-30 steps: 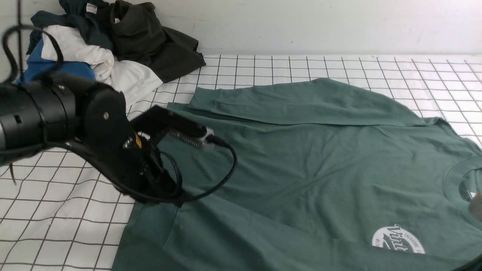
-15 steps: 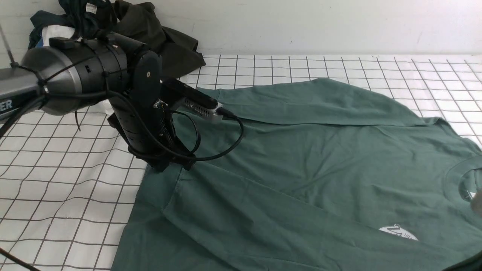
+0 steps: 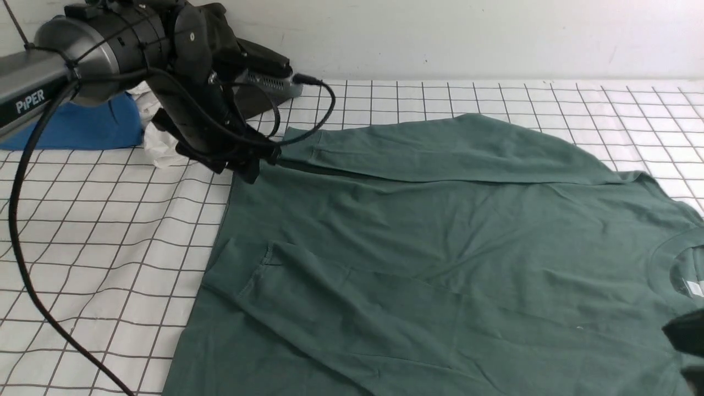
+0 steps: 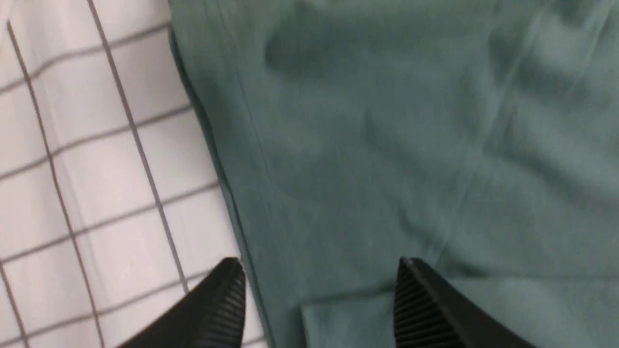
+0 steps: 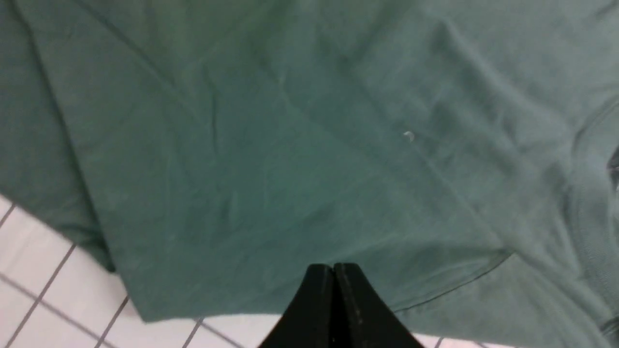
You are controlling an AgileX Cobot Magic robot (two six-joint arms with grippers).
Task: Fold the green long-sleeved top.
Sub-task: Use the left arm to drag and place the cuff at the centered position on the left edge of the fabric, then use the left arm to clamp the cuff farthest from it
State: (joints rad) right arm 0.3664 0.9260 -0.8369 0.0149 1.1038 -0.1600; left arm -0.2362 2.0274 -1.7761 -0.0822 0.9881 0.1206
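Far left there's a bit of laundry, a blue cloth (image 3: 82, 129) and a white cloth (image 3: 159, 151), sitting on the gridded worktop (image 3: 110, 231). Just right of that, the left end effector (image 4: 319, 273) hangs over the far-left corner of the green long-sleeved top (image 3: 440, 236). Its fingers are spread wide with nothing pinched, one over the white grid and one over the fabric. The top lies flat across the middle and right of the worktop, with the far sleeve (image 3: 440, 148) folded along its far edge, the near sleeve (image 3: 341, 297) laid across the body, and the neck (image 3: 674, 264) way off right. The right end effector (image 5: 332, 275) is pressed shut, nothing visible between its tips, by the top's near edge.
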